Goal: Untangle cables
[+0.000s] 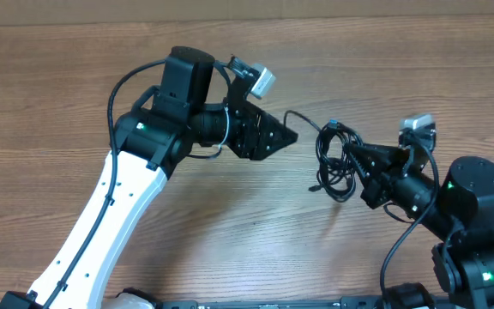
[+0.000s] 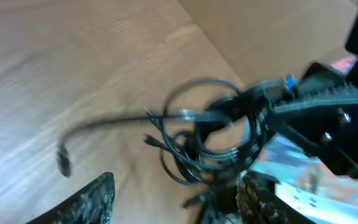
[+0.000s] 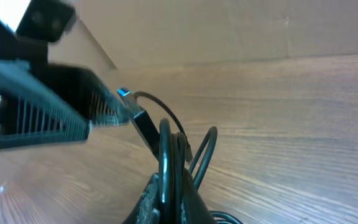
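Tabletop standoff: the tangled cables [image 1: 337, 165] hang in a loose knot above the wooden tabletop [image 1: 230, 245], between your two arms and much closer to the right one.

Your right end effector [image 1: 358, 157] is clenched on a loop at the near-right edge of the knot. In the right wrist view the black cord runs straight up out of its closed fingers [image 3: 146, 200].

Your left end effector [image 1: 290, 135] points at the knot from the opposite side, near it but not touching. The left wrist view shows its fingers [image 2: 95, 200] spread with nothing between them, so it is released and empty.

The knot's long axis runs away from you, across the line joining the two end effectors. A blue-tipped plug [image 1: 334, 124] sits at its far end. One loose strand [image 1: 303, 114] leaves the knot's far-left side and curves past the left fingertips on their far side, ending in a small plug that hangs in the air.

For the next pull, that strand looks like the nearest free length for the left arm. It lies just ahead of the arm and slightly to the far side.

No bin, tray or other container is in view.
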Robot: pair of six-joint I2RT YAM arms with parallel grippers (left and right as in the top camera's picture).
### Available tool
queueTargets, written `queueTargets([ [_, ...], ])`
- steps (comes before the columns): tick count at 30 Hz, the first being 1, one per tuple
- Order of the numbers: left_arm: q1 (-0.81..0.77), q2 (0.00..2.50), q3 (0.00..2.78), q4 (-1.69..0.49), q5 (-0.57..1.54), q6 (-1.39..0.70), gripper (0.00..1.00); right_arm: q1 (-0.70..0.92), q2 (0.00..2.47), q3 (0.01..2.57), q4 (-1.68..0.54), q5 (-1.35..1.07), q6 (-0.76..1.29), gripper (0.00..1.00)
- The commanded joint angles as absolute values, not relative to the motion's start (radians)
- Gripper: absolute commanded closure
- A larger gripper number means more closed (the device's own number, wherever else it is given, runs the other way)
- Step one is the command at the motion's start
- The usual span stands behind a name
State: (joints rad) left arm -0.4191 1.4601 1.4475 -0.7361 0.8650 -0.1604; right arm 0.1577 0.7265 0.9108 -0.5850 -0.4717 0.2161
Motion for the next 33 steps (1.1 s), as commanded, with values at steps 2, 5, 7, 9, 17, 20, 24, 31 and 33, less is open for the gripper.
queueTargets([
  [2,-0.437,1.435,1.469,-0.756,0.962,-0.213,0.32,0.156,0.72,0.934,-0.523,-0.461,0.35,0.96],
  [5,-0.446,1.435,1.469,-0.755,0.96,-0.267,0.18,0.156,0.72,0.934,-0.472,-0.461,0.445,0.96],
  [7,-0.454,1.435,1.469,-0.754,0.961,-0.294,0.12,0.156,0.72,0.934,-0.429,-0.465,0.508,0.96],
  [9,-0.46,1.435,1.469,-0.754,0.961,-0.324,0.09,0.156,0.72,0.934,-0.397,-0.464,0.535,0.96],
  [17,-0.472,1.435,1.469,-0.694,0.959,-0.447,0.0,0.156,0.72,0.934,-0.35,-0.551,0.58,0.96],
  [20,-0.502,1.435,1.469,-0.625,0.958,-0.484,0.0,0.156,0.72,0.934,-0.331,-0.589,0.58,0.96],
  [24,-0.529,1.435,1.469,-0.605,0.932,-0.487,0.13,0.156,0.72,0.934,-0.318,-0.609,0.58,0.96],
  [31,-0.532,1.435,1.469,-0.604,0.933,-0.488,0.33,0.156,0.72,0.934,-0.303,-0.61,0.629,0.96],
  [33,-0.532,1.435,1.469,-0.604,0.933,-0.488,0.47,0.156,0.72,0.934,-0.303,-0.641,0.629,0.96],
])
